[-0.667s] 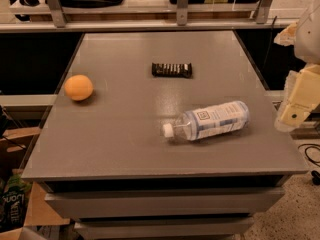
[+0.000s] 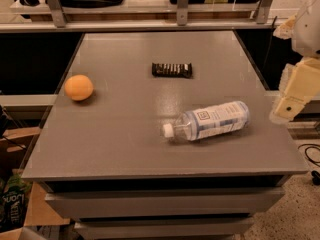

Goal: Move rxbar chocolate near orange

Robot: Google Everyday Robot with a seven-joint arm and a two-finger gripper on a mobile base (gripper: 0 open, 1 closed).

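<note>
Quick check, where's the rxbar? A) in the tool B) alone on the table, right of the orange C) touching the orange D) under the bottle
B: the rxbar chocolate lies alone on the table, apart from the orange at left and the bottle nearer the front; the tool sits off the table's right edge, away from it.

A lab workroom: grey drawer cabinet [image 2: 165, 204], cardboard boxes [image 2: 37, 210], pincer [image 2: 287, 106] beside the cabinet.
</note>
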